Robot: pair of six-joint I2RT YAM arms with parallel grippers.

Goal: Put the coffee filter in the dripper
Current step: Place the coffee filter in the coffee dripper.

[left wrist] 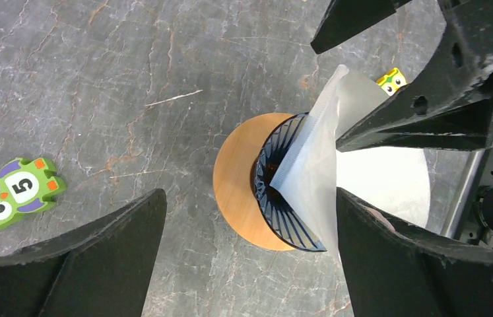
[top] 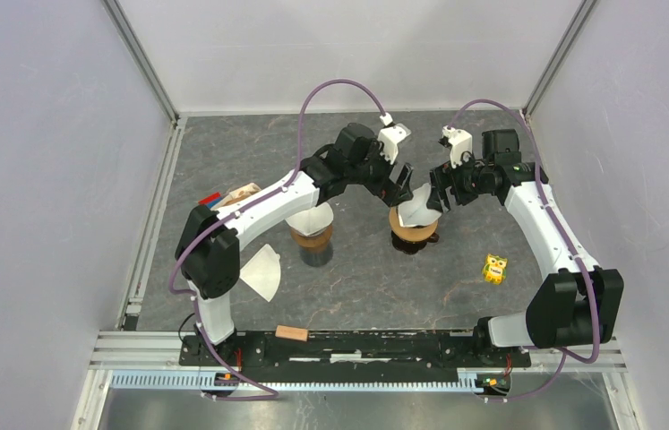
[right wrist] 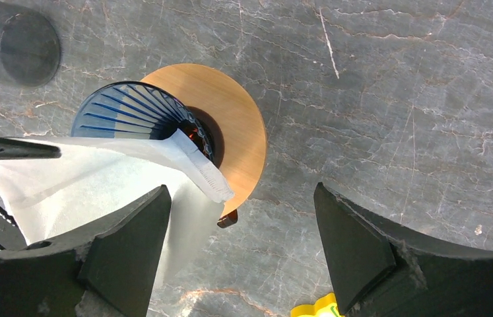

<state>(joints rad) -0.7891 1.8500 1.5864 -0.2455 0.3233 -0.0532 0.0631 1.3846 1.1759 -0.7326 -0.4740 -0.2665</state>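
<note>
Far left on the table (top: 250, 134), a spare filter (top: 261, 271) lies flat. Just right of it stands a brown vessel (top: 311, 236) with something white on top, half hidden under my left arm, so I cannot tell what it is. My left wrist view also catches a green owl (left wrist: 14, 191) with a 5 on it, well apart from the work.

My left pincer (top: 400, 185) hangs over the middle with its jaws wide apart and nothing gripped. One finger (left wrist: 395, 264) sits right against the filter's side.

The dripper (left wrist: 276, 198) stands mid-table on its wooden collar (left wrist: 237, 191), dark and ribbed inside. The filter (left wrist: 313, 178) has its narrow end down in the dripper. The rest leans out over the rim, tilted, so it is not seated.

My right pincer (top: 438, 193) faces the left one across the dripper, jaws also apart and clamped on nothing. One finger (right wrist: 125, 257) lies against the leaning paper.

Further right, a yellow toy (top: 493, 268) sits alone.
</note>
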